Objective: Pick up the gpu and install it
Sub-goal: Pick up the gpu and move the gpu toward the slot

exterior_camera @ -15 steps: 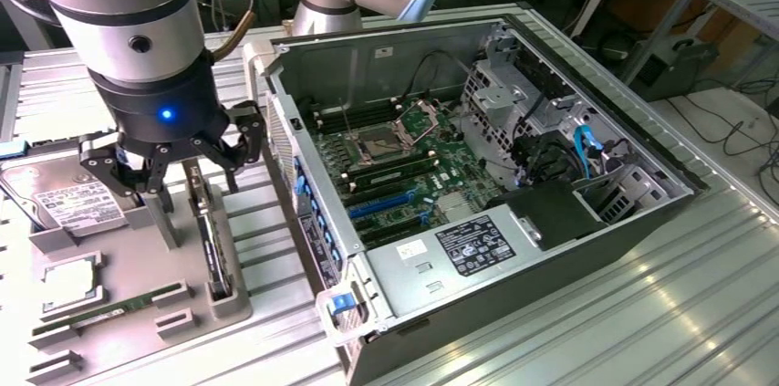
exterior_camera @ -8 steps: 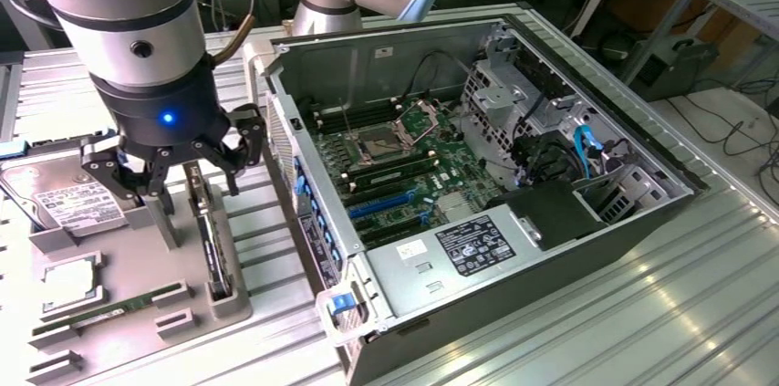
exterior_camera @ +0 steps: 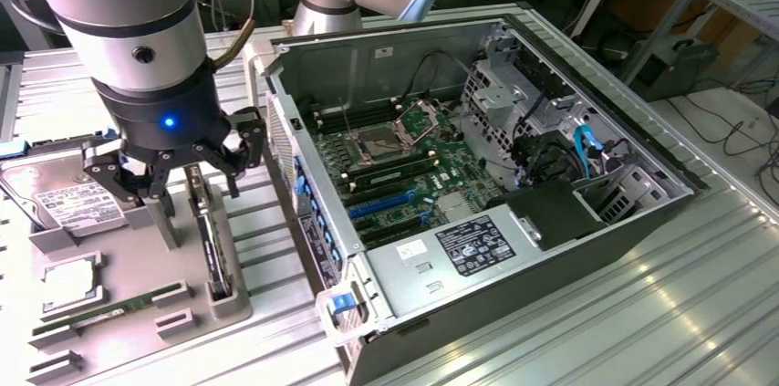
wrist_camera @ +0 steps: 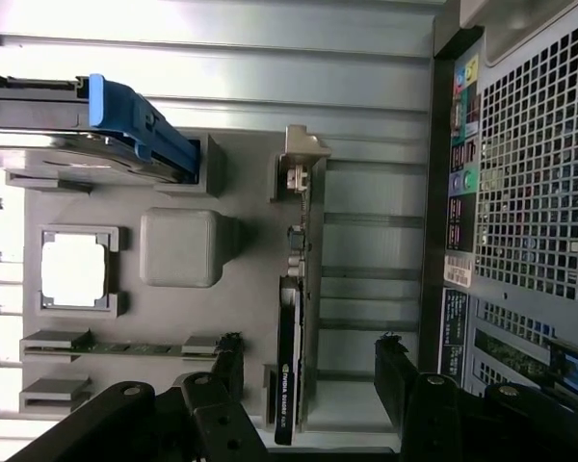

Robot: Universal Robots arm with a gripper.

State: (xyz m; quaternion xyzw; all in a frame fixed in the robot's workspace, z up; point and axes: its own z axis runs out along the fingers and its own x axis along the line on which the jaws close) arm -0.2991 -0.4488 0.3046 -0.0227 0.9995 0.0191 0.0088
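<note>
Your pincer [exterior_camera: 182, 181] is wide open, gripping nothing, and hangs just above the gpu [exterior_camera: 214, 245]. The gpu stands on edge in a slot of the grey tray [exterior_camera: 122, 263] on the counter [exterior_camera: 681, 313], beside the open computer case [exterior_camera: 633, 222].

The gpu [exterior_camera: 217, 254] stands on edge in a slot of the tray [exterior_camera: 134, 258], on its side nearest the computer case [exterior_camera: 585, 286] at the exterior view's right; the hard drive [exterior_camera: 64, 203] and RAM stick [exterior_camera: 116, 306] sit further left, the gripper [exterior_camera: 182, 187] above the tray
</note>
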